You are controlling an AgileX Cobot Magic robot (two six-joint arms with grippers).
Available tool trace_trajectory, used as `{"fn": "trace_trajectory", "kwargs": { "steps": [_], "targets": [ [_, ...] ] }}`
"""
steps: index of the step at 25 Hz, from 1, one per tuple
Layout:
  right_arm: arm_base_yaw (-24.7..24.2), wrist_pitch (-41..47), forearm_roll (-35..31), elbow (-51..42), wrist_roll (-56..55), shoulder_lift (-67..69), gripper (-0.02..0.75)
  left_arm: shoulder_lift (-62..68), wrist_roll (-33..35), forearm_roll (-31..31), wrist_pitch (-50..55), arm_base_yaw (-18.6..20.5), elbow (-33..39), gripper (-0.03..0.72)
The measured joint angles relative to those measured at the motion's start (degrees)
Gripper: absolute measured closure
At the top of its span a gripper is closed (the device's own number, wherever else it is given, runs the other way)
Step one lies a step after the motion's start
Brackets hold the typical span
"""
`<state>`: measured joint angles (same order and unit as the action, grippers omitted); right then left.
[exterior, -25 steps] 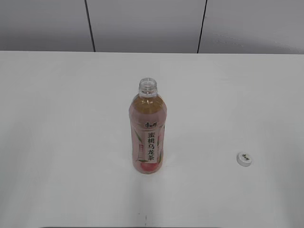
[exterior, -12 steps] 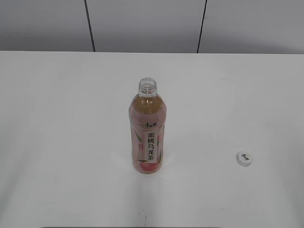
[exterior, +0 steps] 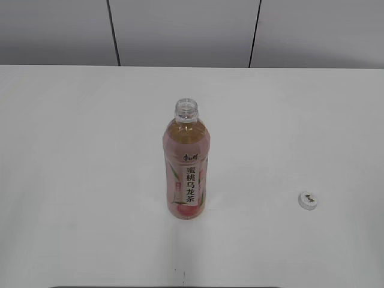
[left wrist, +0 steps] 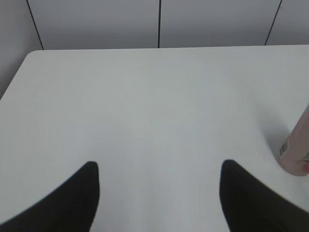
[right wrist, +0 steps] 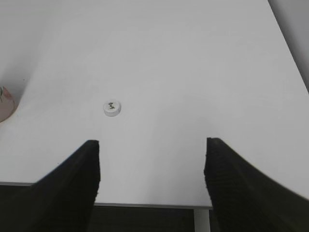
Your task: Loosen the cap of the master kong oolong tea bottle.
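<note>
The master kong oolong tea bottle [exterior: 186, 168] stands upright in the middle of the white table [exterior: 72, 150], its neck open with no cap on it. Its base edge shows at the right of the left wrist view [left wrist: 297, 154] and at the left of the right wrist view [right wrist: 6, 102]. The white cap [exterior: 308, 201] lies on the table to the bottle's right; it also shows in the right wrist view [right wrist: 112, 108]. My left gripper [left wrist: 159, 166] is open and empty, left of the bottle. My right gripper [right wrist: 152, 142] is open and empty over the table's front edge, nearer than the cap.
A grey panelled wall [exterior: 186, 30] runs behind the table. The table's front edge [right wrist: 145, 205] shows below the right gripper, with dark floor beneath. Neither arm shows in the exterior view.
</note>
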<state>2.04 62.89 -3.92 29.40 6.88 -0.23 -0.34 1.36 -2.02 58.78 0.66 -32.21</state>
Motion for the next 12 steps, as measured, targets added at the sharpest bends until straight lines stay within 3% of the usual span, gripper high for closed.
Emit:
{"fn": "trace_trajectory", "kwargs": {
  "steps": [12],
  "targets": [
    [0.0, 0.0, 0.0, 0.0, 0.0, -0.1, 0.225, 0.0, 0.0, 0.0, 0.0, -1.4, 0.0, 0.218]
  ]
}}
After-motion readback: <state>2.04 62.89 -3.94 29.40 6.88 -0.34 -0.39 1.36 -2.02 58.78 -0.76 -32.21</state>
